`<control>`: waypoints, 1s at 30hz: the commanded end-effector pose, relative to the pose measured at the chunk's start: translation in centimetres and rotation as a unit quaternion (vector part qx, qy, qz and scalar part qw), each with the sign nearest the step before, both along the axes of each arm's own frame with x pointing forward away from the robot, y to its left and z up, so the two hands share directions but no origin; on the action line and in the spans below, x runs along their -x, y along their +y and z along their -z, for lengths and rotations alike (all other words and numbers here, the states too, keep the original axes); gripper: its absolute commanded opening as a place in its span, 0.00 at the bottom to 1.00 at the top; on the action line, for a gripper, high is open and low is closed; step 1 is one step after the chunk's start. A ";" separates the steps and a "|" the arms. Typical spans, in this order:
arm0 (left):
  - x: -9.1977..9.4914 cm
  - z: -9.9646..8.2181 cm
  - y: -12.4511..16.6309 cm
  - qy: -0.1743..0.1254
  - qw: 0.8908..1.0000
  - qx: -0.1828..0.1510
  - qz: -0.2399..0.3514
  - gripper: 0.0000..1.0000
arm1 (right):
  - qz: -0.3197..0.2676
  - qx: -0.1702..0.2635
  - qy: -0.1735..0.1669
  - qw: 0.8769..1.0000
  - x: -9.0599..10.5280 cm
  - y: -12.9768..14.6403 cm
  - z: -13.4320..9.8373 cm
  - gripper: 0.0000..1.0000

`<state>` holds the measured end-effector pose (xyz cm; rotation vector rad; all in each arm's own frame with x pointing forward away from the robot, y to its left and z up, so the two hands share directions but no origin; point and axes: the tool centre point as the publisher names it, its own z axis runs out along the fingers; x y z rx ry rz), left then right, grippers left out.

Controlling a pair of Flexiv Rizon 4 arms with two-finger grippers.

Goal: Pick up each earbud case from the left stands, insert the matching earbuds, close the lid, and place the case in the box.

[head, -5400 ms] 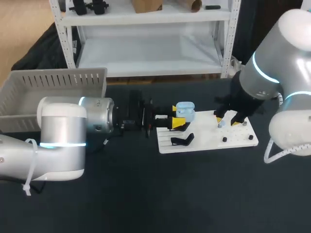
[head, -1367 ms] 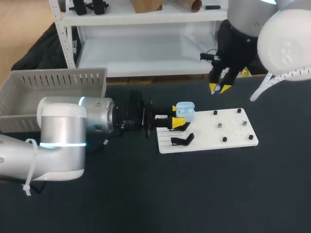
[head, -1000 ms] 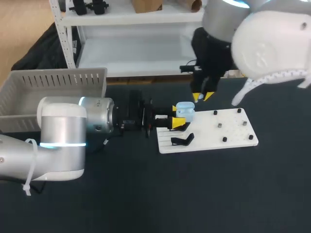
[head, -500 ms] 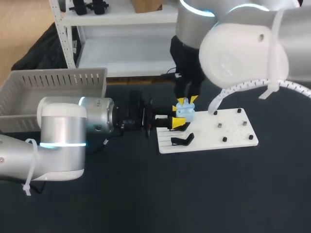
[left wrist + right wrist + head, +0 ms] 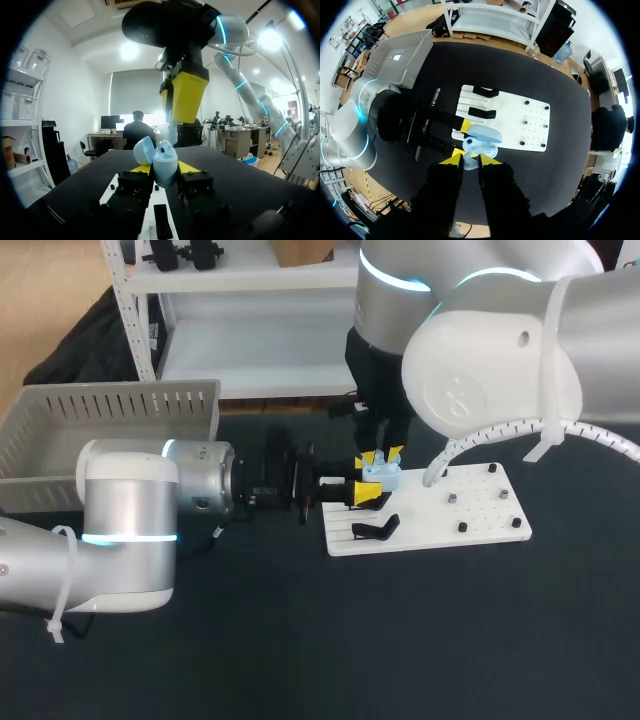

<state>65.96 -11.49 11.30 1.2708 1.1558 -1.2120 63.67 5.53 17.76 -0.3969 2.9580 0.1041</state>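
— How is the left arm posed?
— It lies level from the left. The left gripper [image 5: 365,480] pinches the pale blue plastic earbud case [image 5: 383,476], lid open, over the white pegged board [image 5: 470,525].
— And the right arm?
— It points straight down. The right gripper [image 5: 382,455] nips a small pale blue earbud [image 5: 470,162] just above that case.

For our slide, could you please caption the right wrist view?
Left gripper holds the open light-blue earbud case at the white board's edge; right gripper hangs above it.

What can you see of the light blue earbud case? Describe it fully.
The earbud case is a rounded, glossy light blue shell, plastic by its look. Its lid is hinged open. The left gripper clamps it from both sides, over the left end of the white board. The right gripper hangs just above it.
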 end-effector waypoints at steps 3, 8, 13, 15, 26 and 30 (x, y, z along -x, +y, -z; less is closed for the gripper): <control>0.1 0.0 0.1 -0.001 1.000 0.001 -0.002 0.00 | 0.000 0.002 0.001 1.000 -0.2 0.2 0.6 0.00; 0.1 0.0 0.1 -0.001 1.000 0.001 -0.002 0.00 | 0.001 0.001 0.004 1.000 -0.4 0.2 0.9 0.00; 0.1 0.0 0.1 -0.001 1.000 0.001 -0.002 0.00 | 0.001 0.002 0.006 1.000 -0.5 0.2 1.1 0.00; 0.1 0.0 0.1 -0.001 1.000 0.001 -0.002 0.00 | 0.001 0.002 0.005 1.000 -0.6 0.2 1.1 0.00; 0.1 0.0 0.1 -0.001 1.000 0.001 -0.002 0.00 | 0.003 0.001 0.001 1.000 -1.0 0.3 1.3 0.00; 0.1 0.0 0.1 -0.001 1.000 0.001 -0.002 0.00 | 0.004 0.001 0.002 1.000 -1.2 0.2 1.4 0.00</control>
